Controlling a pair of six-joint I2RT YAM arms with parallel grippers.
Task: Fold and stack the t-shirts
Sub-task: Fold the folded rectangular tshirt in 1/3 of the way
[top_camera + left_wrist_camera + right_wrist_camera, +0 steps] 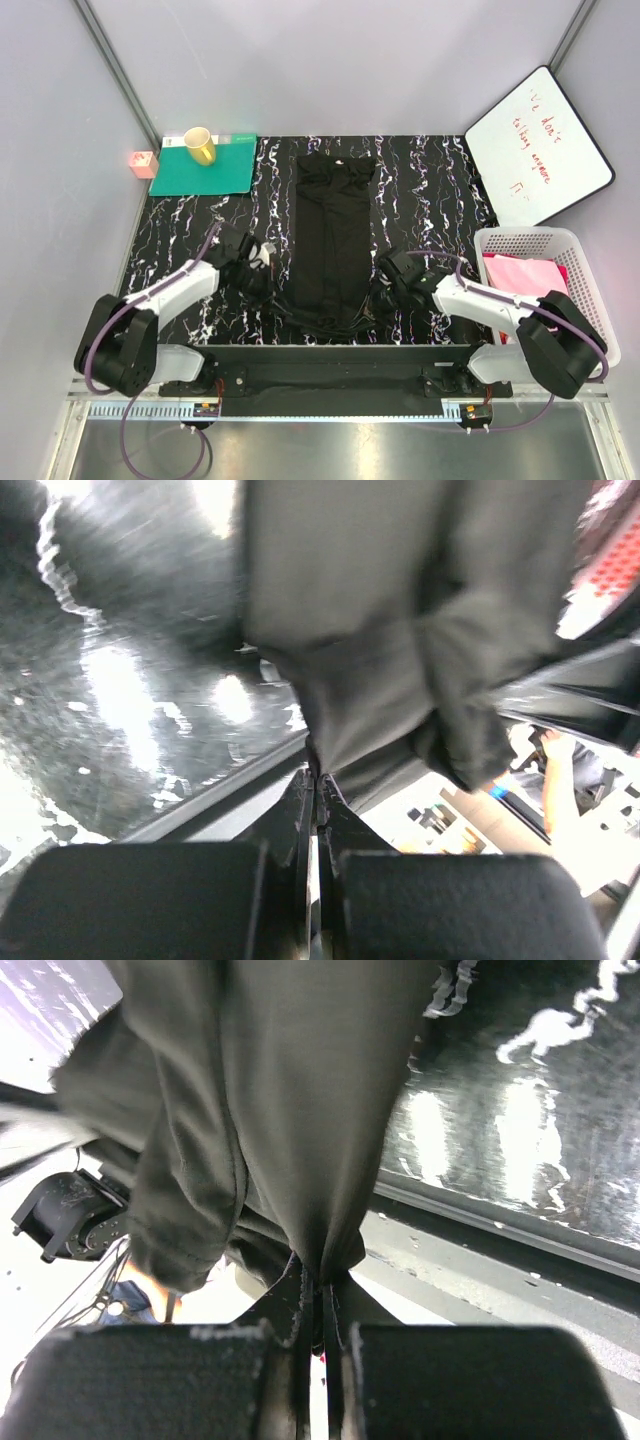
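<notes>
One small pink box (pixel 143 163) sits past the table's far left corner, off the marbled table (pixel 430 190) itself. On that corner lies a teal mat (pixel 225 172), and a yellow cup (pixel 200 146) stands on the mat's far edge.

The left arm reaches in from the near left side. The left gripper (pixel 268 272) is low over the table, at the left side of the black t-shirt's near end. In the left wrist view, the left gripper (pixel 316 780) has its jaws pressed together on a bunched edge of that black t-shirt (pixel 400 610), and the cloth fans out beyond the tips.

The black t-shirt (pixel 335 230) lies in the middle of the table as a long narrow strip. It runs from near the far edge toward the near edge, where its end is rumpled between the two grippers.

The right gripper (pixel 385 285) is at the right side of that same end. In the right wrist view, the right gripper (pixel 318 1280) is likewise closed, pinching a gathered fold of the black t-shirt (pixel 300 1090).

A whiteboard (pixel 540 150) with red writing leans beyond the far right corner. A white basket (pixel 530 236) off the table's right edge holds a pink t-shirt (pixel 525 275).
</notes>
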